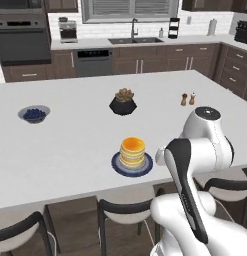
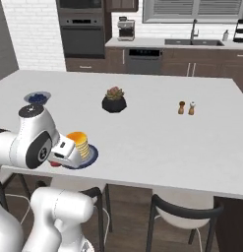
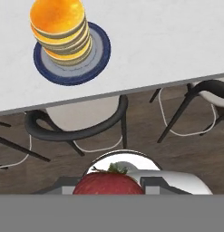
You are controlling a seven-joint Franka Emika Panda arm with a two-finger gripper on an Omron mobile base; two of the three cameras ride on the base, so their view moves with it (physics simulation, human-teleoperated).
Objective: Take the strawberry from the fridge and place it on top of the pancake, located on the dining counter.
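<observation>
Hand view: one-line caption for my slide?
Gripper holding the strawberry above the stools, short of the pancake on the dining counter.

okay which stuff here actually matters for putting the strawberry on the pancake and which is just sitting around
For the job:
strawberry, held in the gripper
pancake on its blue plate
dining counter

Just lying about:
blueberry bowl
potted plant
salt and pepper shakers
stools
</observation>
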